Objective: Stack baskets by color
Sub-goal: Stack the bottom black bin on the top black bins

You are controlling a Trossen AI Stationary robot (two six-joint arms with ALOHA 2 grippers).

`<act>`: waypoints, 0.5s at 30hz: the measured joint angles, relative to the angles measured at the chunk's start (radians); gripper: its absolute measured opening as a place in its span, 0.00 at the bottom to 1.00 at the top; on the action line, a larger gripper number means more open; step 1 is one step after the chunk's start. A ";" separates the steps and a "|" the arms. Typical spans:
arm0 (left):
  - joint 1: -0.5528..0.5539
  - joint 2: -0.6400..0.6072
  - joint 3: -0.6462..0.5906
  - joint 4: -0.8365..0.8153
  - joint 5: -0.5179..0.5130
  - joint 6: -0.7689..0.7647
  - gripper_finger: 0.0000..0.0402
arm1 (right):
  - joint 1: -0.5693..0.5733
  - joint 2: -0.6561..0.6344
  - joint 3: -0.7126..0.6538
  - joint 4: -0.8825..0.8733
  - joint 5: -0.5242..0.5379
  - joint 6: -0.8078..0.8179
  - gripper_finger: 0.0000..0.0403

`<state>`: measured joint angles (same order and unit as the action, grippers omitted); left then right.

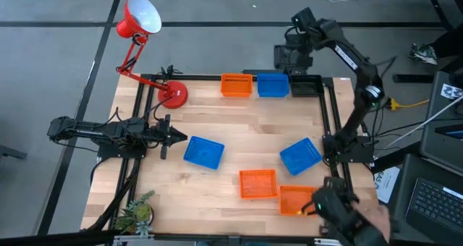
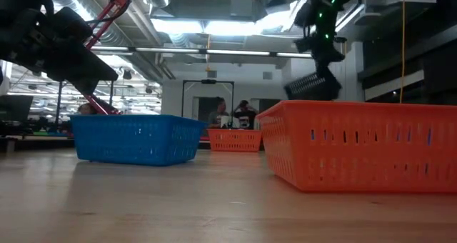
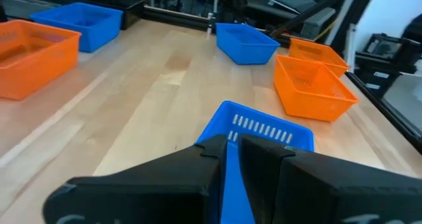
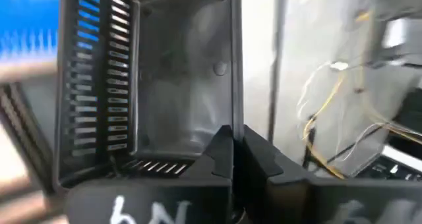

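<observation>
Left fingers (image 1: 182, 138): I am reaching in from the left of the high frame, and my two fingers are held up just short of the blue basket (image 1: 203, 153) at centre left, closed and empty.
Red lamp (image 1: 142, 19): it is standing at the upper left, its base on the table (image 1: 239, 123) corner.
Back row: an orange basket (image 1: 236, 85) is sitting at top centre, touching a second blue basket (image 1: 273, 85) on its right.
Front orange pair: one orange mesh basket (image 1: 257, 184) is lying at lower centre, with another orange one (image 1: 295, 200) just beside it, to the lower right.
Tilted blue basket (image 1: 300, 155): it is resting right of centre, turned at an angle, above the orange pair.
Right fingers (image 1: 285, 56): I am hanging at the upper right of the frame with my fingers closed tight on the rim of a black basket (image 4: 158, 79), holding it up beyond the table's far edge.
</observation>
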<state>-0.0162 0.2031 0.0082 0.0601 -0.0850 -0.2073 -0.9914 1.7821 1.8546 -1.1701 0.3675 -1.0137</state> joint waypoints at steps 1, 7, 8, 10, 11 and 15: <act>0.000 0.000 0.000 0.000 -0.011 0.000 0.08 | -0.018 0.031 0.031 -0.058 0.032 -0.015 0.00; 0.000 0.000 0.000 0.000 -0.094 0.018 0.08 | -0.111 0.107 0.189 -0.328 0.006 0.026 0.00; 0.000 0.000 0.000 0.000 -0.105 0.028 0.08 | -0.120 0.102 0.213 -0.325 -0.025 0.034 0.00; 0.000 0.000 0.000 0.000 -0.116 0.033 0.08 | -0.132 0.099 0.269 -0.331 -0.092 0.032 0.00; 0.000 0.000 0.000 0.000 -0.117 0.032 0.08 | -0.137 0.098 0.295 -0.337 -0.126 0.012 0.00; 0.000 0.000 0.000 0.000 -0.116 0.028 0.08 | -0.157 0.097 0.324 -0.406 -0.185 -0.182 0.00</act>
<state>-0.0158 0.2031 0.0082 0.0601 -0.2013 -0.1791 -1.1487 1.8790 2.1783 -1.5761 0.1822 -1.1957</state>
